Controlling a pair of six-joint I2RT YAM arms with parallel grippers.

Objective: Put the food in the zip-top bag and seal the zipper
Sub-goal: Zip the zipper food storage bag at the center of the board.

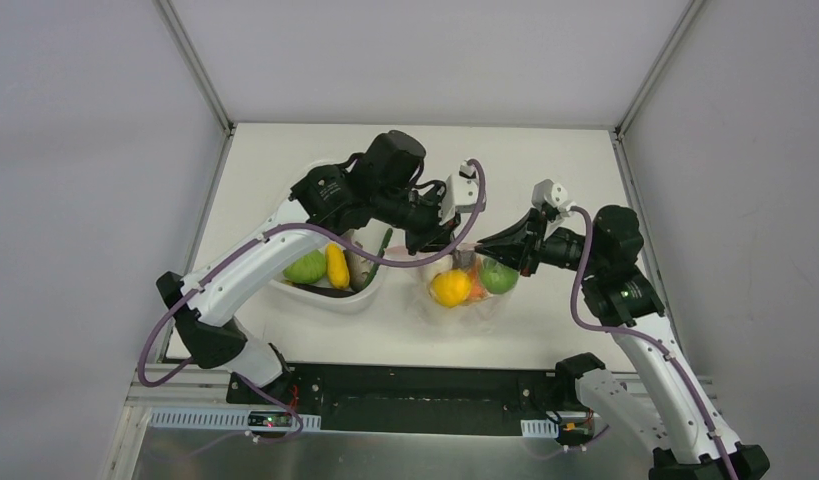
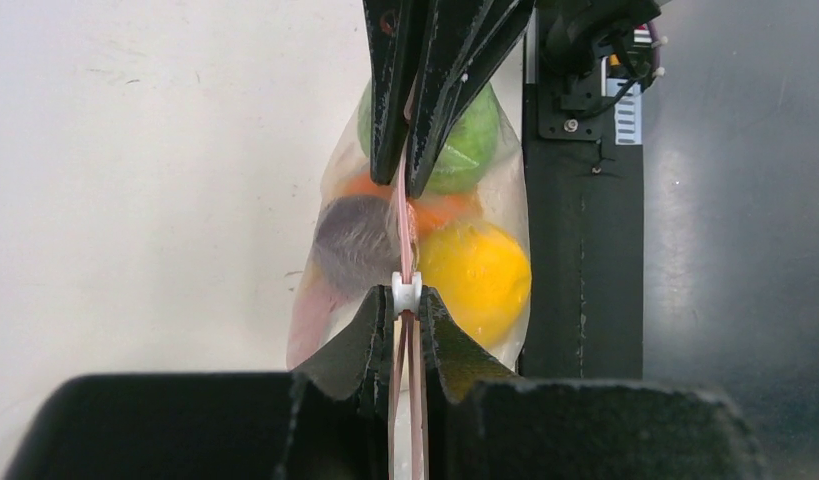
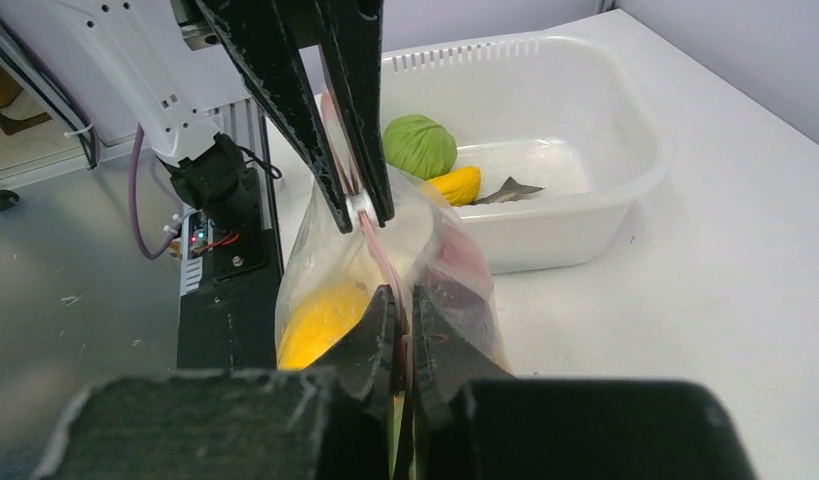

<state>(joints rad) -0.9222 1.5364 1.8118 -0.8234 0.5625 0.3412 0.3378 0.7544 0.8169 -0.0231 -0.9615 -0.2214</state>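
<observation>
The zip-top bag [image 1: 425, 300] hangs upright between my two grippers, with yellow [image 1: 450, 288], orange and green [image 1: 498, 276] food inside. In the left wrist view the yellow [image 2: 475, 270], green [image 2: 470, 140] and dark purple [image 2: 355, 240] pieces show through the plastic. The pink-red zipper [image 2: 404, 230] runs taut between the grippers. My left gripper [image 2: 406, 300] is shut on the zipper's white slider [image 2: 406, 290]. My right gripper [image 3: 405, 300] is shut on the zipper strip [image 3: 380, 255] at the other end. They are close together in the top view, left gripper [image 1: 453, 243] and right gripper [image 1: 483, 245].
The white tub [image 1: 335, 300] stands left of the bag and holds a green [image 1: 305, 267], a yellow [image 1: 337, 265] and darker food pieces; it also shows in the right wrist view [image 3: 585, 60]. The black base plate [image 1: 415, 385] runs along the table's near edge.
</observation>
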